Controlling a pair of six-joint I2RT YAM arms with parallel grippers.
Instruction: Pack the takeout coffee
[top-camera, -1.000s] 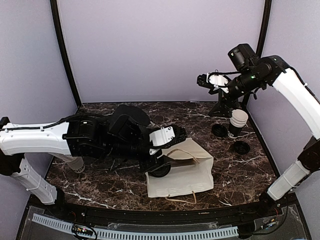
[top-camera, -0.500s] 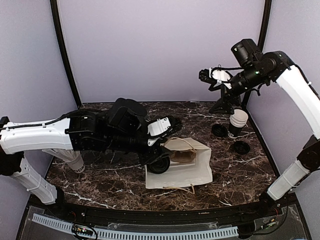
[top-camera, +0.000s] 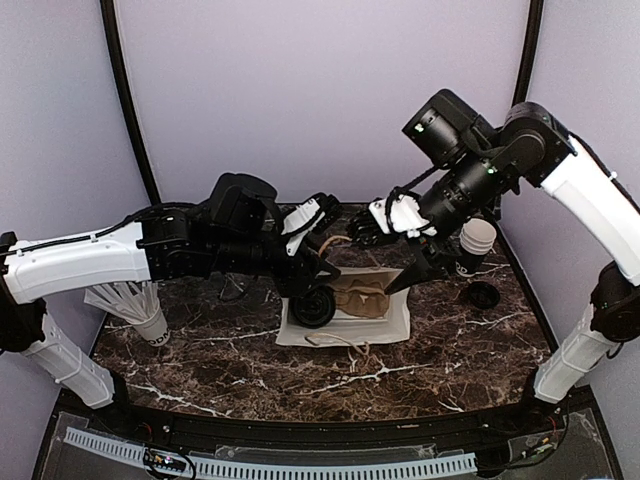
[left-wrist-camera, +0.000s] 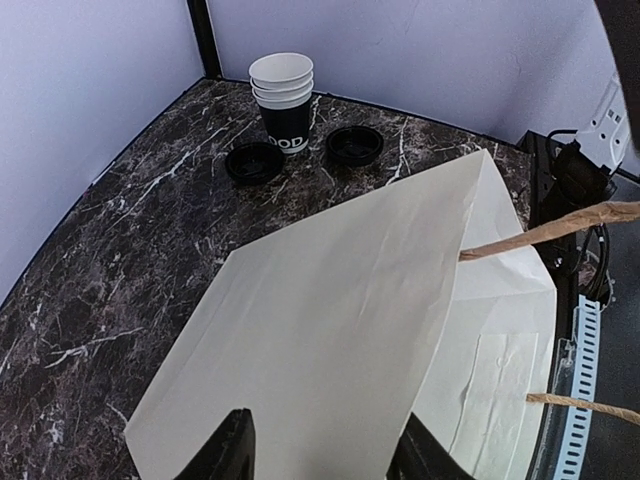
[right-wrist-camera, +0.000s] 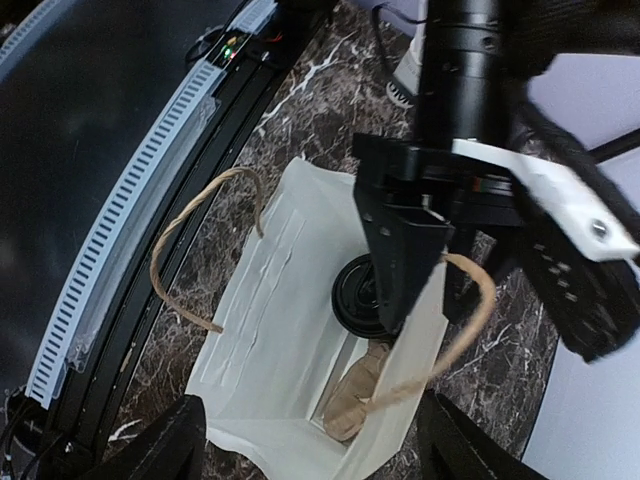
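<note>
The cream paper bag (top-camera: 385, 325) lies mid-table with its mouth held up. Inside it I see a black-lidded coffee cup (top-camera: 313, 308) next to the tan pulp tray (top-camera: 362, 298). The right wrist view looks down into the bag (right-wrist-camera: 270, 330) at the lid (right-wrist-camera: 365, 295) and tray (right-wrist-camera: 360, 395). My left gripper (top-camera: 320, 240) is open, with one finger (right-wrist-camera: 400, 250) inside the mouth propping up the upper wall (left-wrist-camera: 330, 330). My right gripper (top-camera: 365, 230) is open and empty above the mouth, close to a twine handle (top-camera: 335, 240). Stacked white cups (top-camera: 476, 240) stand at the back right.
Two loose black lids (left-wrist-camera: 254, 160) (left-wrist-camera: 354, 144) lie on the table beside the cup stack (left-wrist-camera: 282, 90); one shows in the top view (top-camera: 484, 295). A white cup of wrapped sticks (top-camera: 150, 325) stands at the left. The bag's second handle (top-camera: 335, 342) trails toward the front.
My right arm has swung down from the back right corner to just above the bag's mouth. My left gripper has lifted the bag's upper wall, and the bag has shifted slightly back-left.
</note>
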